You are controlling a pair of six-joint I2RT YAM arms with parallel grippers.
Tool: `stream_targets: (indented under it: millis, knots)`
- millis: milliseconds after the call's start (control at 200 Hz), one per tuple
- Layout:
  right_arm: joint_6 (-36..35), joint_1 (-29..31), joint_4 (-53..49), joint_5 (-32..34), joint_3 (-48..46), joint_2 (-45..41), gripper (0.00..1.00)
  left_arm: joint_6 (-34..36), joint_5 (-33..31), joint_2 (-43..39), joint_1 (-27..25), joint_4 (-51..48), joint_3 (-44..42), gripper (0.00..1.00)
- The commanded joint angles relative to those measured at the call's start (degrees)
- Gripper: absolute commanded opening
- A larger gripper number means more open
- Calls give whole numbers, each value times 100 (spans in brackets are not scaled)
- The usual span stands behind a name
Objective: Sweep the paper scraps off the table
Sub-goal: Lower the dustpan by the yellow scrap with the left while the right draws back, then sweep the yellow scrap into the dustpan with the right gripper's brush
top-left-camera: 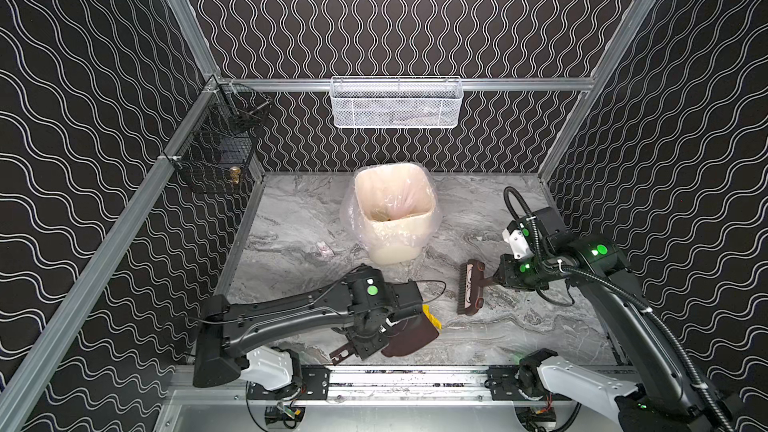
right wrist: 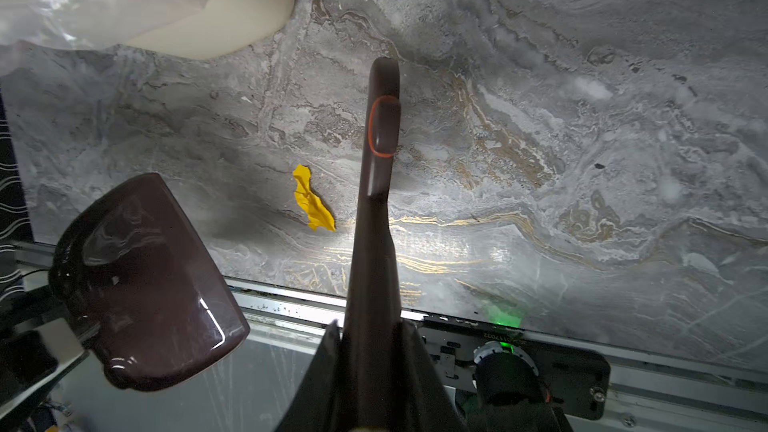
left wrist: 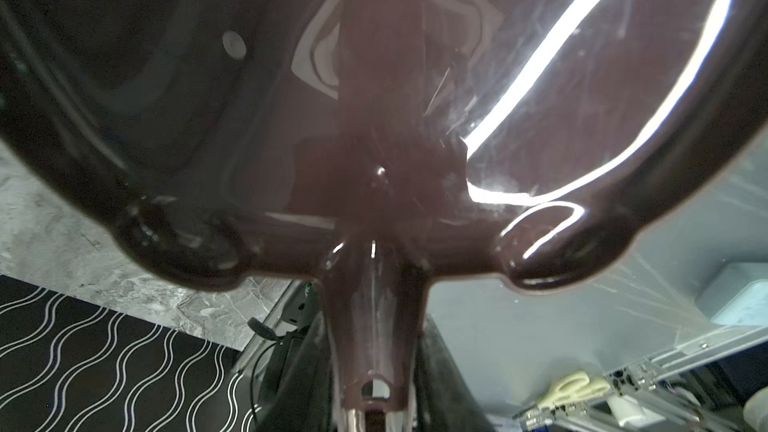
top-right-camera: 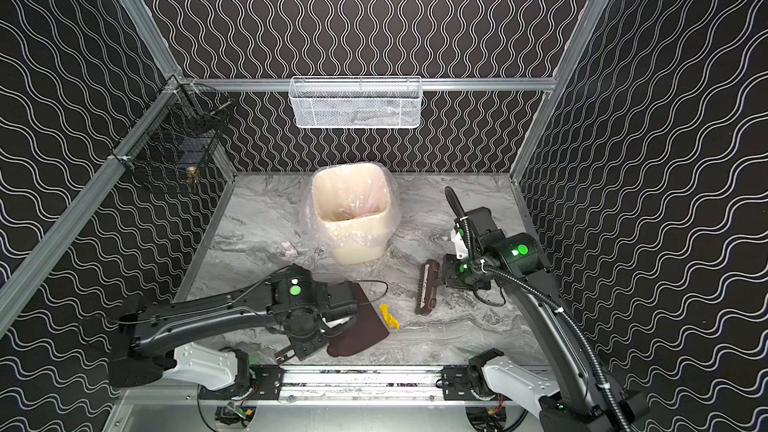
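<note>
A yellow paper scrap (top-left-camera: pixel 432 318) (top-right-camera: pixel 389 316) (right wrist: pixel 312 199) lies on the marble table (top-left-camera: pixel 519 326) (top-right-camera: pixel 457 334) between a dark brown dustpan (top-left-camera: pixel 411 336) (top-right-camera: pixel 361 330) (right wrist: pixel 145 284) and a brown brush (top-left-camera: pixel 470 288) (top-right-camera: pixel 428 288) (right wrist: pixel 376 184). My left gripper (top-left-camera: pixel 368 340) (top-right-camera: pixel 305 340) (left wrist: pixel 374 371) is shut on the dustpan's handle, and the pan (left wrist: pixel 374 118) fills the left wrist view. My right gripper (top-left-camera: pixel 496 280) (top-right-camera: pixel 444 278) (right wrist: pixel 372 351) is shut on the brush handle. A small white printed scrap (top-left-camera: pixel 325 248) (top-right-camera: pixel 289 248) lies left of the bin.
A cream bin (top-left-camera: pixel 395 243) (top-right-camera: pixel 353 243) (right wrist: pixel 232 14) with a clear liner stands at the back middle. A white mesh basket (top-left-camera: pixel 395 103) hangs on the back wall and a black wire basket (top-left-camera: pixel 216 147) on the left rail. The front rail (top-left-camera: pixel 415 380) runs in front of the dustpan.
</note>
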Motion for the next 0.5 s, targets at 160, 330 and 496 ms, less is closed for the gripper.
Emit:
stream_targets:
  millis: [160, 330, 496]
  knots:
    - [-396, 11, -79, 143, 167, 268, 0, 313, -124, 528, -53, 395, -478, 0]
    - [-468, 133, -117, 121, 189, 394, 0, 556, -81, 815, -54, 696, -625, 0]
    - [-524, 343, -172, 120, 224, 557, 0, 542, -56, 1034, -3, 1093, -638, 0]
